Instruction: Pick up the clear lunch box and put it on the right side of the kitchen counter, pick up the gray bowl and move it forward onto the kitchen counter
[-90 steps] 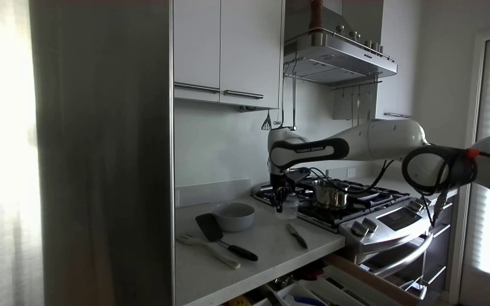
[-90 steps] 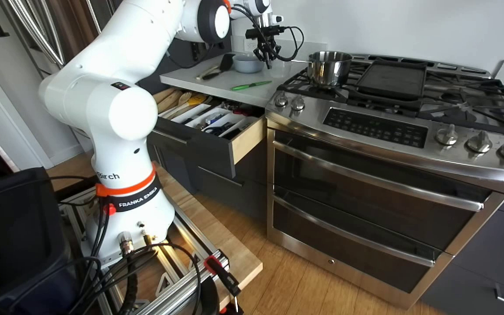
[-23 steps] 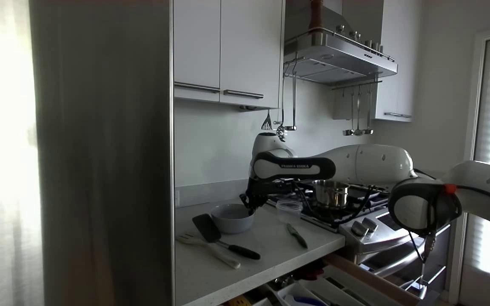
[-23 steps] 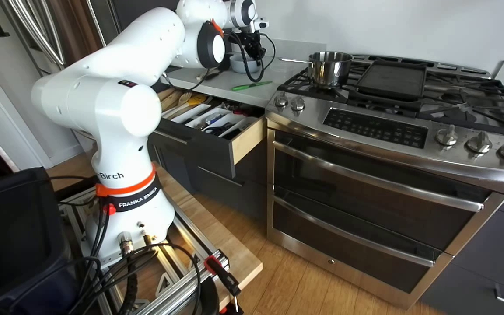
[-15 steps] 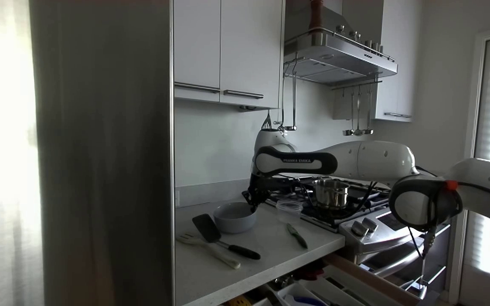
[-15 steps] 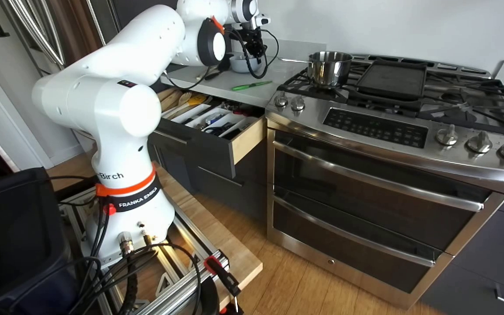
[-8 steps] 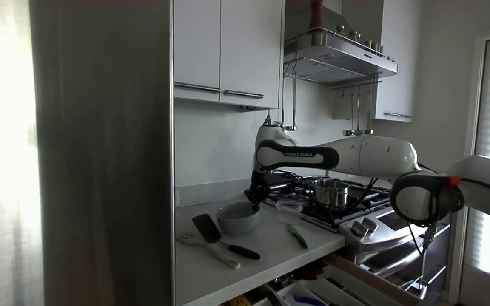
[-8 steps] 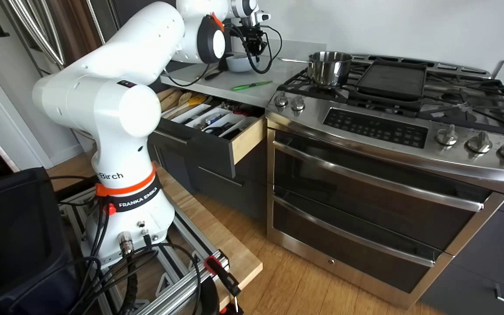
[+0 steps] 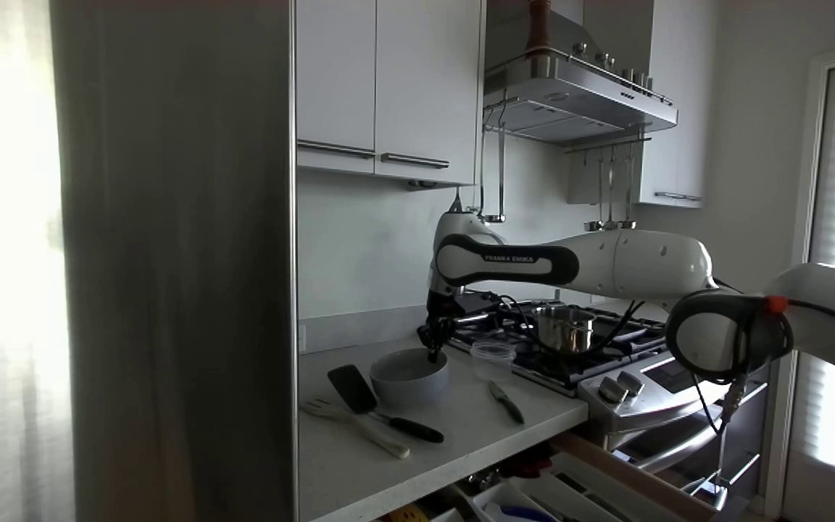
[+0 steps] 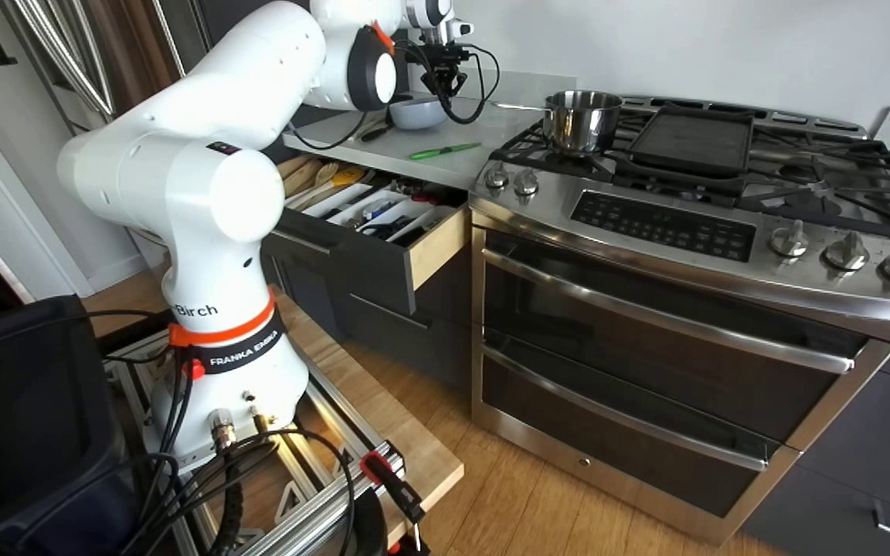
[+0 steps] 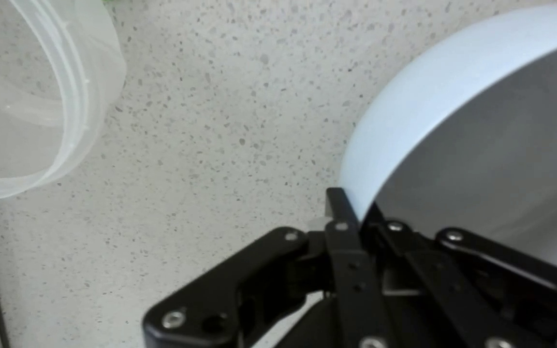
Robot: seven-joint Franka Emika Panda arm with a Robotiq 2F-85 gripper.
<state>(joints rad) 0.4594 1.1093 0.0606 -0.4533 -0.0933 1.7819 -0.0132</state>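
In the wrist view, the end effector (image 11: pixel 358 212) was clamped on the rim of the bowl (image 11: pixel 481 140), pinching its wall from inside and outside. Whether the bowl's base touched the table (image 11: pixel 220 121) could not be told. The box (image 11: pixel 85 92) stood upright on the table, apart from the bowl, between it and the stove (image 10: pixel 646 259). In an exterior view, the spatula (image 9: pixel 353 389) lay near the bowl and the knife (image 9: pixel 507 404) near the box. The pot (image 10: pixel 581 127) stood on the stove.

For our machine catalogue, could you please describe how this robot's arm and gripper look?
The arm is rounded, white with black trim, an orange band and "Birch" and "FRANKA EMIKA" lettering; a black cable loops beside the gripper, which is black with silvery screws.
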